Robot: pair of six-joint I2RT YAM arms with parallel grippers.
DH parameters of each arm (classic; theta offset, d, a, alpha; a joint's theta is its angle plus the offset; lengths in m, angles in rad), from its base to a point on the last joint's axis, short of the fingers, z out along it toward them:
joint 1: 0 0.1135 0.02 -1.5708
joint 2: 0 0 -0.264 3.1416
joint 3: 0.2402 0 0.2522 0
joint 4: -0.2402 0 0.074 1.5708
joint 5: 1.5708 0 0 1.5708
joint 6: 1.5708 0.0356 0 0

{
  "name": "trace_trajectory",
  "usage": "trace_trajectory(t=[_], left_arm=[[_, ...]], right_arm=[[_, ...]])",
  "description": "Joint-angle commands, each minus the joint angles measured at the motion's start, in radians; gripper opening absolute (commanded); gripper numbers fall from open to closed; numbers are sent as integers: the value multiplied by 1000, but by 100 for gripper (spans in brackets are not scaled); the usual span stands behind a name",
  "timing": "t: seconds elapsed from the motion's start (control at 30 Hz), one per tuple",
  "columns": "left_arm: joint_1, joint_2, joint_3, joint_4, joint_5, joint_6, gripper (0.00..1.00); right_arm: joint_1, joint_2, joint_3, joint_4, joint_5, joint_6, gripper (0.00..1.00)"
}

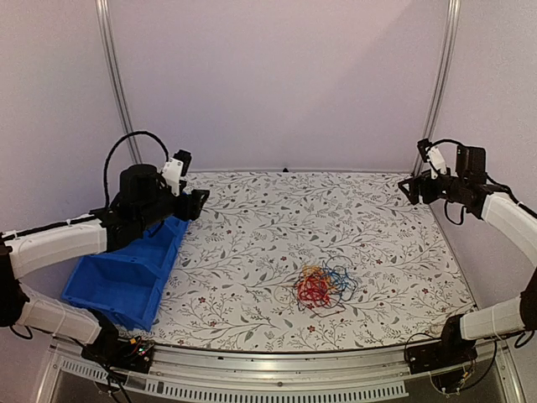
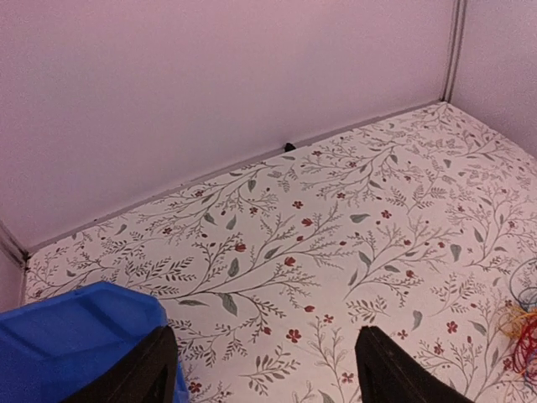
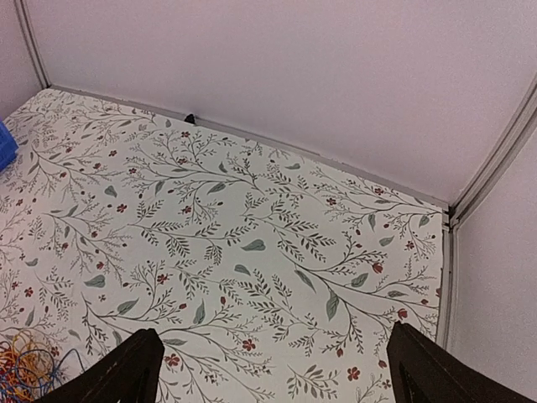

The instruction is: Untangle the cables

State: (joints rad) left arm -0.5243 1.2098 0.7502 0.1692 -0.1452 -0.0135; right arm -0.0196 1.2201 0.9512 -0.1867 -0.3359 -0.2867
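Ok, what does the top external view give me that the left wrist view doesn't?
Only top external: the whole clump of cables, red, yellow and blue, lying near the front of the table with neither arm close to it, and the right end effector at the far right corner. Only left wrist: a close look at the left end effector, open wide with nothing in it. Both: the blue bin, the floral table, and the cables, though the wrist view catches only a few strands at its right edge.

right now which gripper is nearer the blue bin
Left. The left gripper is right beside the blue bin's far end; the right gripper is across the table at its far right corner.
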Motion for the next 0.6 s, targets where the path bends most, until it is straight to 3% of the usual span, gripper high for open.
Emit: trace_trajectory(t=[0.0,0.13,0.33,0.47,0.57], left_arm=[[-130,95,40,11,125,51,73],[-283,211,87,18,165,20,70],[-480,388,188,48,182,-89,71],[-560,507,280,28,191,-172,70],[-593,577,344,17,214,-224,69]], right_arm=[[-16,-13,-50,-93,-122,-158,98],[-23,10,-79,-203,-194,-288,96],[-17,72,-100,-294,-262,-415,76],[37,166,-87,-323,-232,-460,58],[85,247,-72,-336,-243,-476,52]])
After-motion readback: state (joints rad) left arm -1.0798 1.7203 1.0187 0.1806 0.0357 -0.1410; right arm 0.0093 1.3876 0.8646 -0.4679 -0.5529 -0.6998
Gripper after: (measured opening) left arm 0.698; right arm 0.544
